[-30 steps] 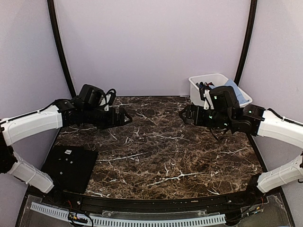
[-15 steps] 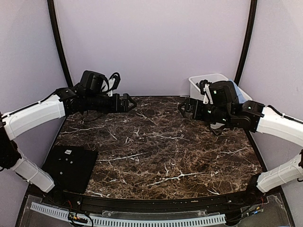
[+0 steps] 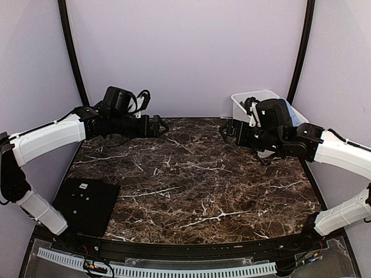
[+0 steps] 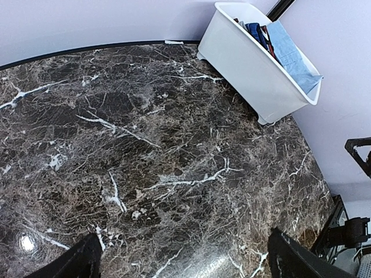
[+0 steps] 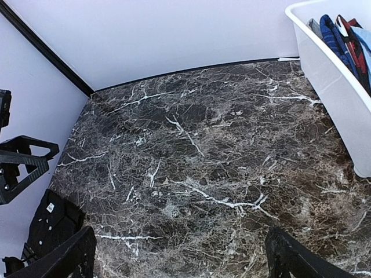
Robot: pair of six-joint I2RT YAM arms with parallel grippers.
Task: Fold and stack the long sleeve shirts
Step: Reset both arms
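Observation:
One folded black long sleeve shirt (image 3: 87, 202) with a small white label lies flat at the table's near left corner; its edge (image 5: 51, 223) also shows in the right wrist view. My left gripper (image 3: 159, 124) hovers open over the back left of the table, far from that shirt, with nothing between its fingertips (image 4: 75, 263). My right gripper (image 3: 225, 132) hangs open at the back right, beside the white bin (image 3: 266, 107), and its fingertips (image 5: 295, 258) frame only bare marble. Both grippers point toward each other across the table.
The white bin (image 4: 255, 63) at the back right corner holds several bunched clothes in blue and red (image 5: 342, 35). The dark marble table (image 3: 197, 174) is bounded by purple walls at the back and sides. The left gripper (image 5: 23, 159) shows at the right wrist view's left edge.
My left gripper has risen and swung toward the back wall. My right gripper has lifted slightly and drawn back toward the bin. Both stay open and empty.

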